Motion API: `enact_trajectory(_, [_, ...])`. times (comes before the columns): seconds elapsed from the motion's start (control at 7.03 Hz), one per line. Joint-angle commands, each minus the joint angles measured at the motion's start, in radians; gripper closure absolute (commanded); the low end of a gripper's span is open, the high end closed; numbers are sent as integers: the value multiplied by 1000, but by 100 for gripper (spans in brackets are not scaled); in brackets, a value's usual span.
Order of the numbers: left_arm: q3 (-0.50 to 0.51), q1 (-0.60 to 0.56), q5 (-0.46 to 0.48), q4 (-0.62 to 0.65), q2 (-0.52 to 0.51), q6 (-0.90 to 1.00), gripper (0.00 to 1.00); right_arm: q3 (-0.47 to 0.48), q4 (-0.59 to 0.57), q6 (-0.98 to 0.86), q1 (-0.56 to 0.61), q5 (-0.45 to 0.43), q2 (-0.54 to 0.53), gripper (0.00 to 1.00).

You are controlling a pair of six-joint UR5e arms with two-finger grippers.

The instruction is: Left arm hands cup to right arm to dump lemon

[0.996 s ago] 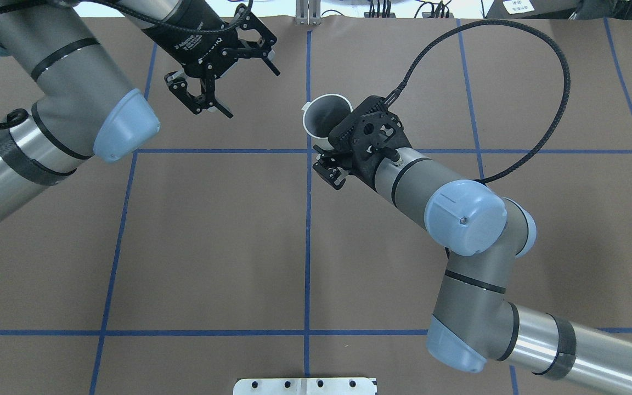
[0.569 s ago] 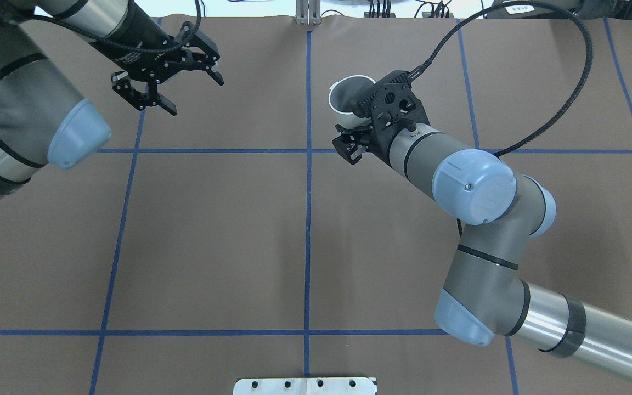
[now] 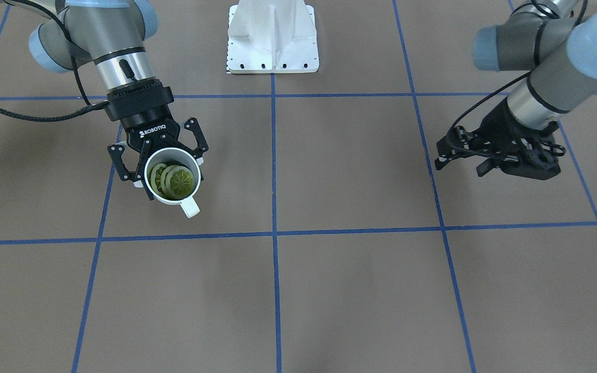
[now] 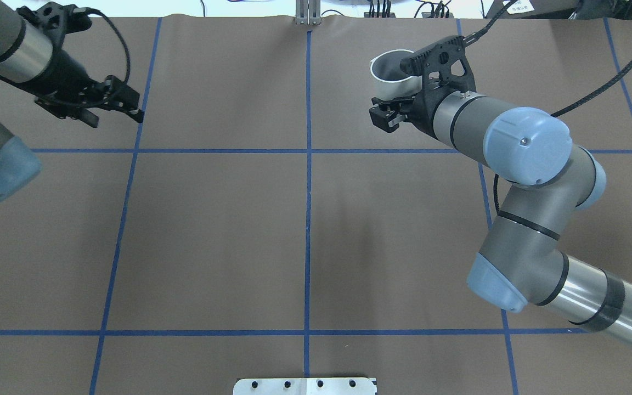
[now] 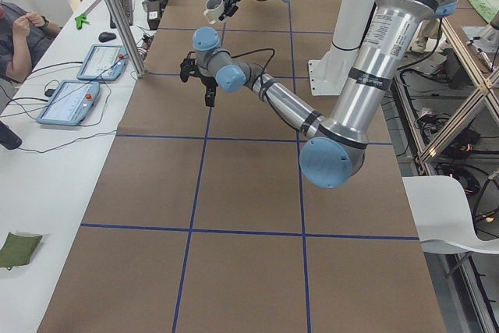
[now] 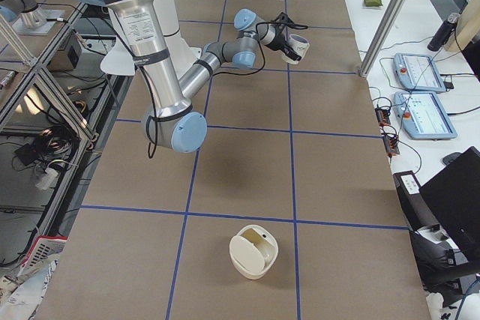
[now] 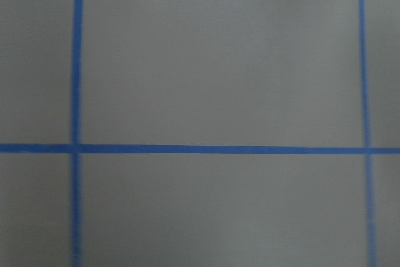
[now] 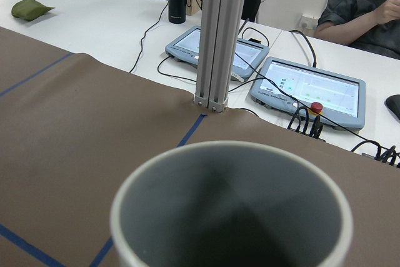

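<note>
Two arms sit well apart over the brown mat [image 4: 212, 219] w/ its blue tape grid. The right gripper [image 3: 164, 168], marked ROBOTIQ, is clamped on the cup [image 3: 173, 157], one finger on each side of the white wall. Both the front cam and the overhead cam show the cup's mouth. Its squarish handle [image 3: 189, 209] sticks out on the side away from the gripper body, toward the operators. The lemon [image 3: 179, 180] lies inside the cup as yellow-green slices leaning on each other; exact count unclear. The right wrist cam looks over the rim into a dark grey interior, and the slices can't be made out there. From the left-end cam the cup looks lifted off the mat. The left gripper [image 3: 459, 166] is over at the robot's left, fingers spread apart. Left wrist cam: only blurred mat + tape lines. Also a white mounting plate [image 3: 272, 36] at the robot's edge, and a cream round container [image 6: 253, 251] on the mat near the right end, well apart from both grippers.
</note>
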Motion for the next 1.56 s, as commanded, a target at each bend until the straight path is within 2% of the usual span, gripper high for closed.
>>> enact_trajectory(0.0, [13, -109, 1, 1, 143, 350, 0, 109, 2, 98, 13, 2, -112, 63])
enact_trajectory(0.14, [17, -141, 1, 8, 168, 434, 0, 152, 10, 144, 23, 2, -165, 64])
enact_trajectory(0.28, [16, -143, -1, 16, 175, 449, 0, 187, 81, 146, 44, 5, -262, 67])
enact_trajectory(0.43, [14, -143, -4, 16, 175, 449, 0, 189, 222, 146, 64, 5, -381, 67])
enact_trajectory(0.57, [-1, -143, -5, 71, 172, 437, 0, 183, 338, 145, 84, 6, -490, 67])
enact_trajectory(0.85, [-42, -142, -5, 108, 165, 389, 0, 169, 500, 142, 175, 74, -662, 67])
enact_trajectory(1.0, [-53, -140, -7, 106, 162, 354, 0, 112, 636, 151, 214, 91, -701, 67])
enact_trajectory(1.42, [-87, -137, -10, 109, 161, 305, 0, -190, 1050, 343, 305, 114, -740, 68])
